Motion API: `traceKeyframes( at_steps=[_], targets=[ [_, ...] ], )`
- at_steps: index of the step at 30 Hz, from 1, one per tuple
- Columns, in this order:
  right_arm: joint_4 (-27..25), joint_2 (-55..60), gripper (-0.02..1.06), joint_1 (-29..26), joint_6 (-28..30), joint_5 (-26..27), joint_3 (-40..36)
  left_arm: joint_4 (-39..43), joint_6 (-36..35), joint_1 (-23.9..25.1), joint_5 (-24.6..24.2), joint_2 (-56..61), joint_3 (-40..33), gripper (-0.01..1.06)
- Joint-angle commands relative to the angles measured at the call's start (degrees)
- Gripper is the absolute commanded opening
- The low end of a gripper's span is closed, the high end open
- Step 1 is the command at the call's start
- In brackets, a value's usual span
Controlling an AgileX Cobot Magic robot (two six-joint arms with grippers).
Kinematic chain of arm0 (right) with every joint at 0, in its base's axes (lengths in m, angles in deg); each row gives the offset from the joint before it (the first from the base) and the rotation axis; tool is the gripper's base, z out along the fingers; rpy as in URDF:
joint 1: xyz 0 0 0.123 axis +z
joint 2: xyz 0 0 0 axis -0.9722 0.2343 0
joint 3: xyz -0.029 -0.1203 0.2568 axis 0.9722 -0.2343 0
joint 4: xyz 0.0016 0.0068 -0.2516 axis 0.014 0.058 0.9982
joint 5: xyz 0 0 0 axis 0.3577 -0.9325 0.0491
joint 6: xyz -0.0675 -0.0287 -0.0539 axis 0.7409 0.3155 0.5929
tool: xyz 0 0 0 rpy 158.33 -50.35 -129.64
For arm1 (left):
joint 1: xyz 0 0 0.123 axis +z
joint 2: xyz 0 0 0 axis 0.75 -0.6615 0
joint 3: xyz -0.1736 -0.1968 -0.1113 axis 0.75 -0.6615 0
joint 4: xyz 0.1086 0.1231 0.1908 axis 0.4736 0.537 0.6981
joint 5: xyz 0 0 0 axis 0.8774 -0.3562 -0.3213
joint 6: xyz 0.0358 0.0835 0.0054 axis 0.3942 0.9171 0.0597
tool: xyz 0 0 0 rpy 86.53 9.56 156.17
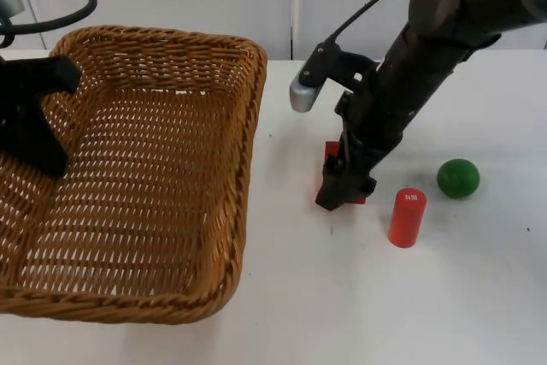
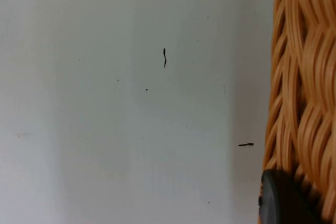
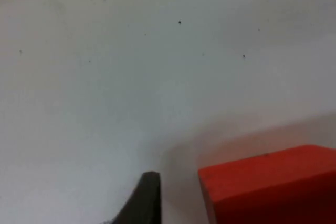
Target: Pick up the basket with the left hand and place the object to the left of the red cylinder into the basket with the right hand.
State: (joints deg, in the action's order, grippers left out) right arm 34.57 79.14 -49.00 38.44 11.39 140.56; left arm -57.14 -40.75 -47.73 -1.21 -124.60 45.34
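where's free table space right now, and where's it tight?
Free: the white table strip between the wicker basket and the red block, the near edge in front of the red cylinder, and beyond the green ball. Tight: the right gripper is down at the block, with the cylinder close beside. The left gripper is at the basket's rim.

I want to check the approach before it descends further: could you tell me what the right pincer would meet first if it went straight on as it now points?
Most likely the red block: the right pincer is already down at it, pointing at the table. The right wrist view shows one fingertip beside the block, so it may reach the table alongside instead.
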Motion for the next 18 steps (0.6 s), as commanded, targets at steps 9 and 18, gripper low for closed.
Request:
traceKeyframes(
  at_steps=[9,18],
  targets=[
    [3.1,0.0,0.56,0.4,0.6,0.2,0.5,-1.8,-0.4,-0.1,0.5,0.8,0.2,0.0],
    [2.8,-2.4,0.08,0.4,0.6,-1.0,0.5,-1.8,-0.4,-0.1,0.8,0.8,0.2,0.0]
  ],
)
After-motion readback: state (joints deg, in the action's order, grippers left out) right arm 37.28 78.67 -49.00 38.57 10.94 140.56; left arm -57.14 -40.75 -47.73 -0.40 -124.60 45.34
